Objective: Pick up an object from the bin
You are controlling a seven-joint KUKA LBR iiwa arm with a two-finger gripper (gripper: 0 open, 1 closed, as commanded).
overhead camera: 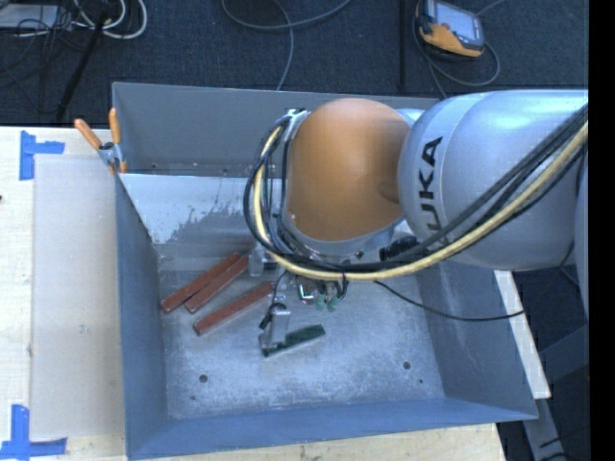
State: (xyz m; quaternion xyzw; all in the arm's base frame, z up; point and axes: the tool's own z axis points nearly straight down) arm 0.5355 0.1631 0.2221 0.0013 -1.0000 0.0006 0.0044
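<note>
Although how the jaws stand is unclear, a green strip (302, 336) lies beside them.

Dark carpeted floor (336, 36), loose cables (123, 12), orange handheld device (452, 25)

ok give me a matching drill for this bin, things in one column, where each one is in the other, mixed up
1 reddish-brown sticks
2 dark green piece
3 hand

A below the orange wrist cover
B on the bin floor, towards the view's left of the hand
C on the floor at the hand's tip, reaching to the view's right

Pairs: 1-B, 2-C, 3-A
</note>
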